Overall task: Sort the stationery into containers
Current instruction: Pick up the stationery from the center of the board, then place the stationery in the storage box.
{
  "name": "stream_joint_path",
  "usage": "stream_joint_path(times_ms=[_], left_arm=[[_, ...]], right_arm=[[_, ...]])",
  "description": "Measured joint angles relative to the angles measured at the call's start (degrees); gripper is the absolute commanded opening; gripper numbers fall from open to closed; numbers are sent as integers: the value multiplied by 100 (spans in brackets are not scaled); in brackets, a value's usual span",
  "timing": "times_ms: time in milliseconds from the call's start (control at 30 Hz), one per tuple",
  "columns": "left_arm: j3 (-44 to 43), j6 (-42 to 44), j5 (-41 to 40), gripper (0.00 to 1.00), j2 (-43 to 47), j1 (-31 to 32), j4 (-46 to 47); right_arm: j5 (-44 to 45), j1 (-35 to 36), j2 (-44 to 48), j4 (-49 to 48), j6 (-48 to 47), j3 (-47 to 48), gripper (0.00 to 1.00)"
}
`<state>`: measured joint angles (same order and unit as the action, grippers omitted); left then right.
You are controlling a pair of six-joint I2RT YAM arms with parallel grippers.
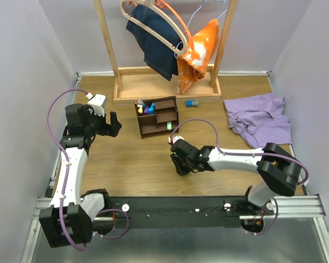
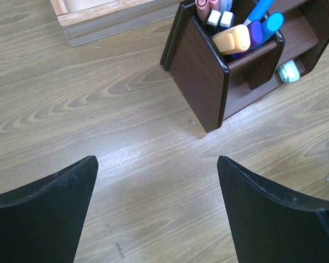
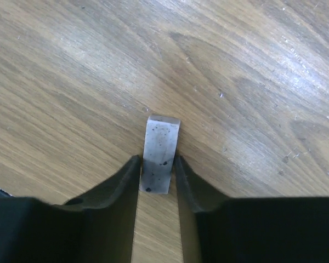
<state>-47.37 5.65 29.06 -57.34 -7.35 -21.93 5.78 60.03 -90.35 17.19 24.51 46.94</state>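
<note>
1 eraser (image 3: 162, 145), 1 organizer (image 2: 197, 71), 2 grippers.
right gripper (image 3: 156, 164) pinched onto eraser; left gripper (image 2: 156, 164) spread wide, holding nothing; organizer's pens (image 2: 257, 11) cut off, count unclear.

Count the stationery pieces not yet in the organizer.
2. A blue-capped item lies on the table right of the organizer; a pale eraser block sits between the right gripper's fingers. Others may be hidden.
</note>
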Motion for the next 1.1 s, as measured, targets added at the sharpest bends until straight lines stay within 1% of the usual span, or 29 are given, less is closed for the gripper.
stream_joint_path(times_ms=[33, 100, 167, 233, 400, 467, 600, 733, 967, 1100], left_arm=[[0, 17, -4, 99, 0, 11, 0], [0, 39, -15, 99, 0, 24, -2], [0, 57, -20, 99, 0, 37, 0], [0, 68, -24, 99, 0, 37, 0], [0, 85, -57, 99, 0, 46, 0], [0, 83, -57, 99, -2, 48, 4], [0, 79, -59, 99, -33, 48, 28], [0, 79, -94, 99, -61, 48, 57], [-2, 85, -142, 99, -61, 48, 63], [-2, 83, -142, 99, -61, 48, 66]], right_arm=[[24, 0, -2, 2, 7, 4, 27], [66, 0, -22, 17, 33, 20, 24], [79, 0, -26, 33, 42, 26, 12], [76, 2, -24, 55, -11, 48, 6], [101, 13, -107, 286, -236, 299, 6], [122, 31, -229, 295, -306, 540, 1], [199, 9, -378, 243, -358, 1051, 1], [262, -96, -511, 153, -356, 1320, 1], [402, -673, -1126, -9, -422, 1847, 1], [463, -876, -1392, -107, -492, 2208, 1]])
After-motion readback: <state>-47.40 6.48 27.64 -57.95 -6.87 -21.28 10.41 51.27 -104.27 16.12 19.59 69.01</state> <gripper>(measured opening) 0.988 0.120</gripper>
